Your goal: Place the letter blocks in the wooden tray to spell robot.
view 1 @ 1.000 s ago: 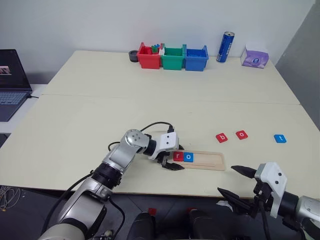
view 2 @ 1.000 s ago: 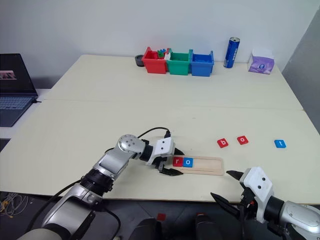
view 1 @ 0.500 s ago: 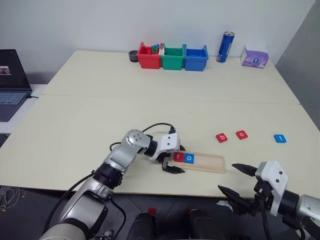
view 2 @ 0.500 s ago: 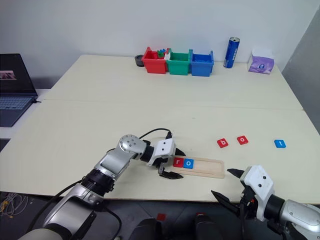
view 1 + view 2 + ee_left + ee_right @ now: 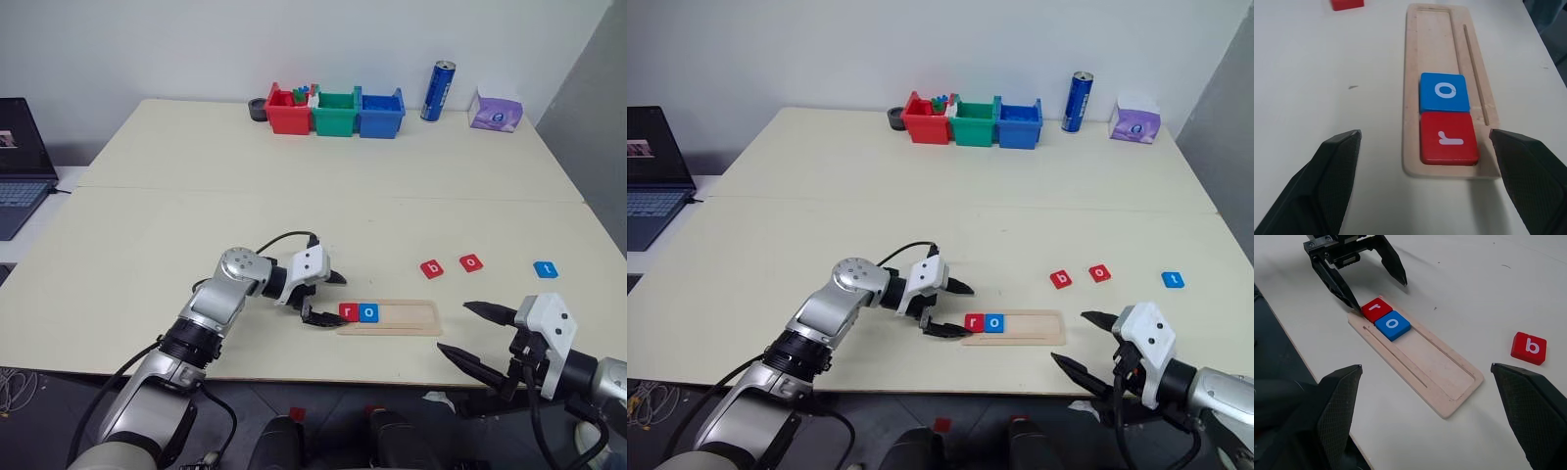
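The letter blocks are being seen split between tray and table in the head views: a red "r" block (image 5: 348, 311) and a blue "o" block (image 5: 368, 312) are lying side by side, touching, at the left end of the wooden tray (image 5: 411, 317), which is lying near the front edge of the pale table (image 5: 294, 196), while a red "b" block (image 5: 432, 268), a red "o" block (image 5: 471, 262) and a blue "t" block (image 5: 546, 268) are lying loose on the table beyond and to the right of the tray, the "t" well apart from the other two. The left gripper (image 5: 320, 299) is being held just left of the tray's end with its fingers spread apart and nothing between them; the right gripper (image 5: 478, 334) is being held off the front right of the table, fingers likewise spread and empty. At the far edge a red bin (image 5: 290, 111), a green bin (image 5: 337, 111) and a blue bin (image 5: 380, 111) are standing in a row, with a blue can (image 5: 437, 91) and a purple tissue pack (image 5: 495, 113) to their right, and a laptop (image 5: 15, 162) is showing at the far left. In the left wrist view, the "r" and "o" blocks are being shown seated in the tray's wide recess beside its narrow groove, between the parted fingers (image 5: 1334, 166). In the right wrist view, the tray, its two blocks, the "b" block and the opened left gripper at the tray's end are being framed between the parted fingers (image 5: 1337, 401).
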